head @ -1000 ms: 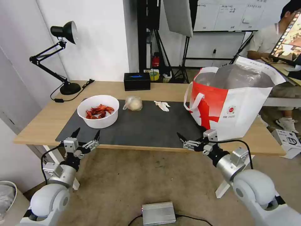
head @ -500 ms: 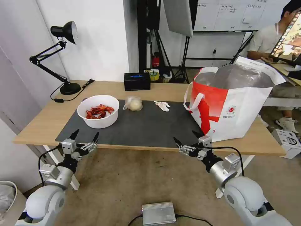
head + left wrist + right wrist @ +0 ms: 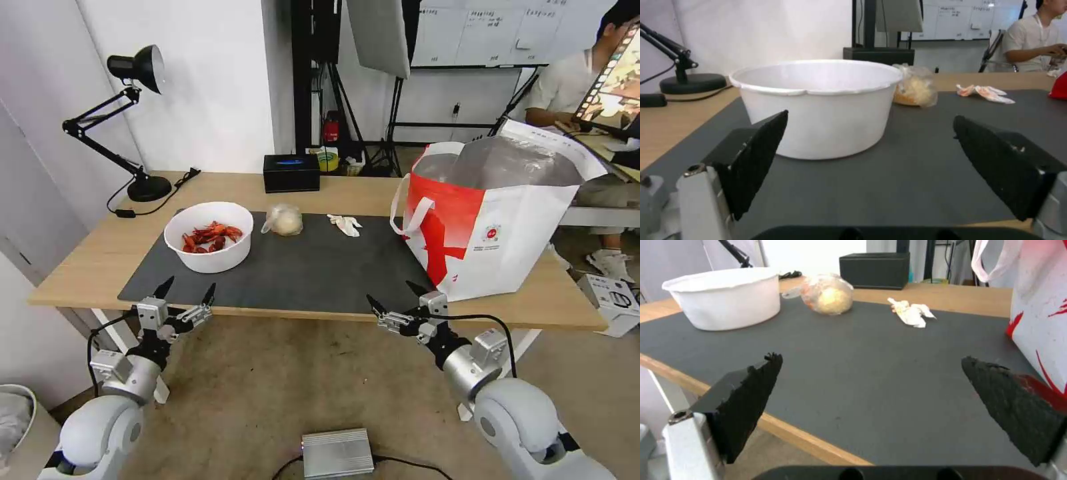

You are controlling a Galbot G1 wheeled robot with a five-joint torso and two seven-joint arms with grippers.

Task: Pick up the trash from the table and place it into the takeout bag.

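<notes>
The grey mat (image 3: 313, 267) covers the middle of the bench (image 3: 93, 257) and serves as the reference here. On the mat's far left corner stands the white bowl (image 3: 209, 237) holding red crayfish shells. Along the mat's far edge, just right of the bowl, lies the baggie (image 3: 285, 219) with its beige lump, and a little further right the crumpled tissue (image 3: 346, 225). The bag (image 3: 497, 220) stands upright and open at the mat's right end, its foil lining showing. A black box (image 3: 291, 173) sits on the bare wood beyond the mat.

The left hand (image 3: 186, 293) hovers just off the mat's near left corner, fingers spread apart, empty, facing the bowl. The right hand (image 3: 395, 297) hovers off the mat's near edge toward the bag, fingers also spread wide, holding nothing.
</notes>
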